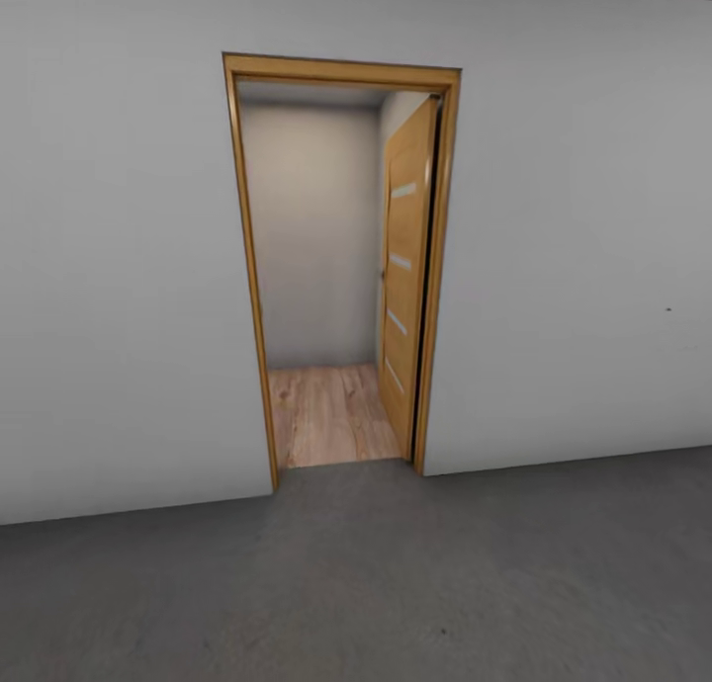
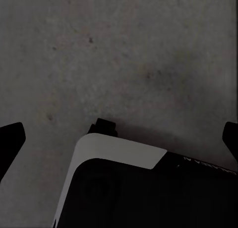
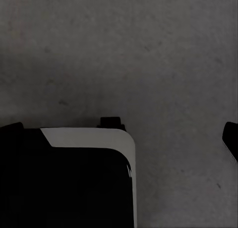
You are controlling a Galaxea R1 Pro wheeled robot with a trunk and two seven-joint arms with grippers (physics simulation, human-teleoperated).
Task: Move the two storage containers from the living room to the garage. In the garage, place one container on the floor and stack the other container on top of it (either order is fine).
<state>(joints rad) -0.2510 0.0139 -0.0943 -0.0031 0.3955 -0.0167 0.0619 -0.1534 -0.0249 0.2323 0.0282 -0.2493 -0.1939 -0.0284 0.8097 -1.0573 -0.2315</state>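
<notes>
1. You're on the garage floor (image 1: 396, 583), facing an open door (image 1: 407, 267); wood floor (image 1: 331, 415) lies beyond.
2. L gripper (image 2: 119, 139) & R gripper (image 3: 124, 139): tips spread wide, holding nothing, over concrete.
3. Base (image 2: 124, 188) sits below.

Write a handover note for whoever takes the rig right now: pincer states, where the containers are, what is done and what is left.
Left pincer: open, holding nothing, hanging over the rough dark-grey concrete floor.
Right pincer: open, also holding nothing over that floor.
The robot faces a tan wooden door, swung open in a white wall; light wood plank flooring lies beyond the doorway.
No orange-red storage container is in sight, so stacking progress cannot be judged from here.
Probably next: drive through the doorway and find a container.
</notes>
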